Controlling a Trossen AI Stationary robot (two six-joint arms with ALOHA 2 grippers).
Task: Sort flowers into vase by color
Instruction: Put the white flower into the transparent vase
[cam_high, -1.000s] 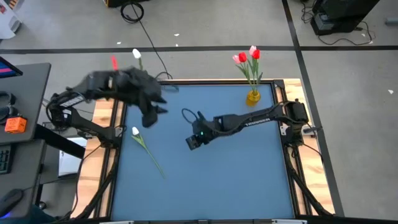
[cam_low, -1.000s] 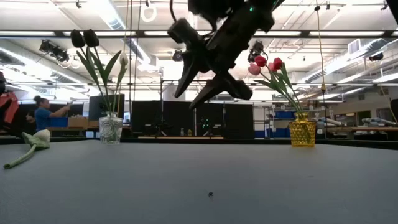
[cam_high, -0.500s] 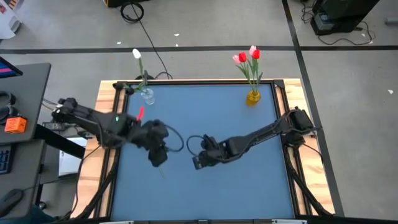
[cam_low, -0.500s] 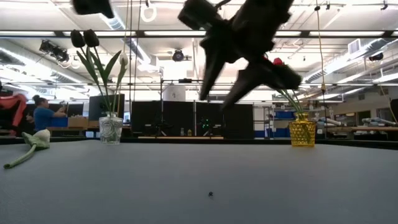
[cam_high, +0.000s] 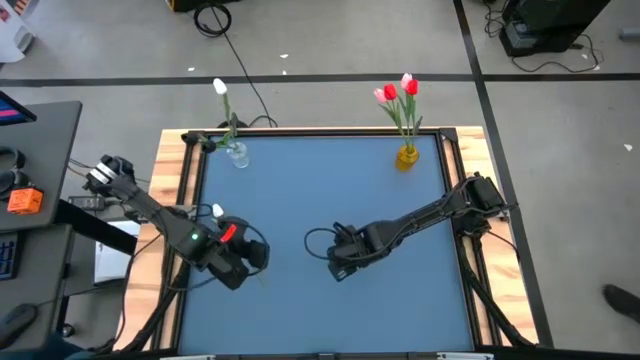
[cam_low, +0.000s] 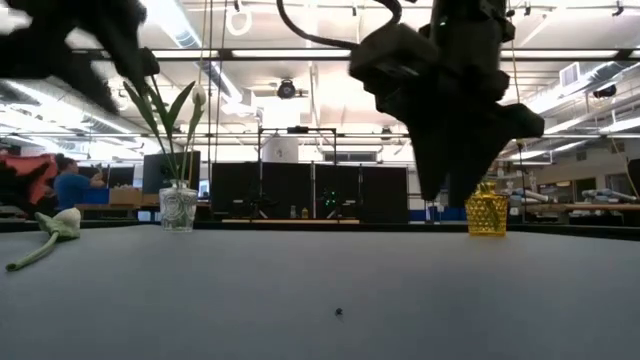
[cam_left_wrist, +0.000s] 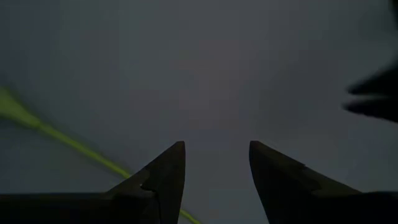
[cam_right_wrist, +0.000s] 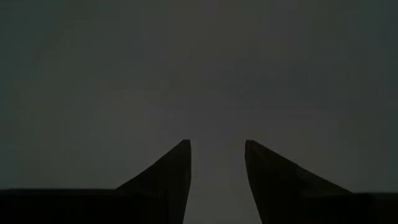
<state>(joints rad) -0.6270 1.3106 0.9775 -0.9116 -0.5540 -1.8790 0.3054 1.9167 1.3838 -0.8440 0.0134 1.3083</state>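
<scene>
A white tulip (cam_high: 217, 211) lies flat on the blue table (cam_high: 400, 300) near its left edge; in the low view it is the white tulip (cam_low: 55, 225). My left gripper (cam_high: 236, 268) hovers open above the tulip's green stem (cam_left_wrist: 62, 140), which passes beside one finger without touching it. My right gripper (cam_high: 340, 268) is open over bare table near the middle, pointing down (cam_low: 450, 195). A clear vase (cam_high: 238, 155) at the far left holds a white and dark tulips. A yellow vase (cam_high: 406, 156) at the far right holds red and pink tulips (cam_high: 398, 92).
The table has black side rails (cam_high: 170, 200). The two vases stand along the far edge, the clear vase (cam_low: 178, 208) and the yellow vase (cam_low: 487, 212). Bare table lies between and in front of them. A person (cam_low: 70, 185) shows in the room behind.
My left gripper has swung fast from beside the clear vase toward the near edge and down, ending above the lying tulip's stem. My right gripper has moved toward the near edge and a little right, tipping from slanted to pointing down. The tulip has stayed where it lay.
</scene>
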